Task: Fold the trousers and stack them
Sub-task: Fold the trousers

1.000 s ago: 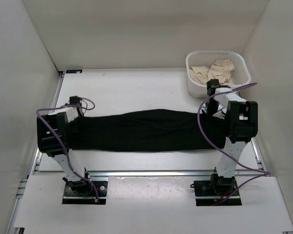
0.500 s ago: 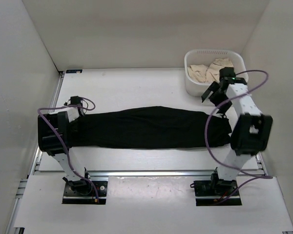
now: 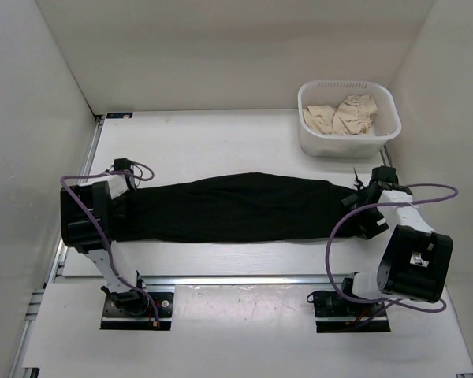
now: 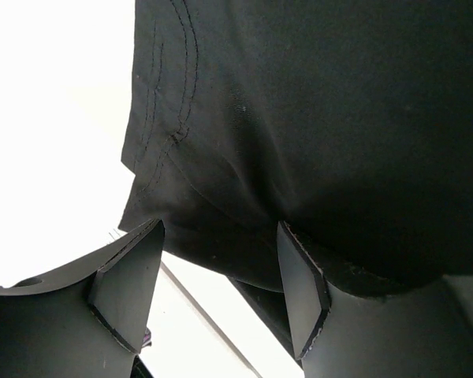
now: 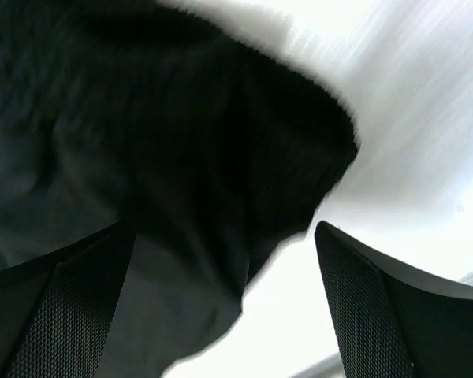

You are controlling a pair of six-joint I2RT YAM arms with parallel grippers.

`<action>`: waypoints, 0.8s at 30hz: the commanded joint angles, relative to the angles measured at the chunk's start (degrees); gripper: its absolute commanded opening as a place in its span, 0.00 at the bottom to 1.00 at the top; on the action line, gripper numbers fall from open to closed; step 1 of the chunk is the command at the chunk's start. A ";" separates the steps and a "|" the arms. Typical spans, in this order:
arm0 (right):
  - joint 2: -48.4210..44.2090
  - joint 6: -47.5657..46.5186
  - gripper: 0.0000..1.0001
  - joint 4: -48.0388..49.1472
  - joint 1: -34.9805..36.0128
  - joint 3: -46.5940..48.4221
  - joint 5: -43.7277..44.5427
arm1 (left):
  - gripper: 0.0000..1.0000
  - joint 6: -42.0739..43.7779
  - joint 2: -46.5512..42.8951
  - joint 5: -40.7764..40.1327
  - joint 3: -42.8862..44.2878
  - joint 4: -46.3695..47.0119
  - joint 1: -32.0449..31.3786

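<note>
Locate trousers (image 3: 236, 209) stretched flat across mid-frame on the worktop (image 3: 221, 142). Note left jaws apart at the stitched left end, right jaws wide apart at the right end, neither clamped. Lower squarely, pinch all layers near the edge, lift both ends level to prevent a skewed fold.

The premises are a robotics lab test cell, not a home or shop. A white table (image 3: 221, 142) is boxed in on three sides by plain white panels (image 3: 236, 55), with a metal rail (image 3: 244, 279) along its near edge. Two arms, left (image 3: 91, 216) and right (image 3: 410, 264), are bolted to black base plates (image 3: 165, 311), with purple cables (image 3: 329, 252) running loose.
</note>
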 commanded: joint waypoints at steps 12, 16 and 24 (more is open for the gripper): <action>17.96 2.99 0.31 20.71 -8.70 -2.11 -2.92 | 0.73 -1.85 -2.32 7.18 -6.77 -4.35 0.58; 15.33 0.01 0.00 20.10 -12.21 -1.58 0.94 | 0.73 -1.85 -2.32 7.70 -6.77 -4.96 -0.55; 2.85 -13.35 0.00 11.59 -1.82 11.68 16.30 | 0.73 -1.85 -1.09 10.95 -3.70 -6.55 -6.80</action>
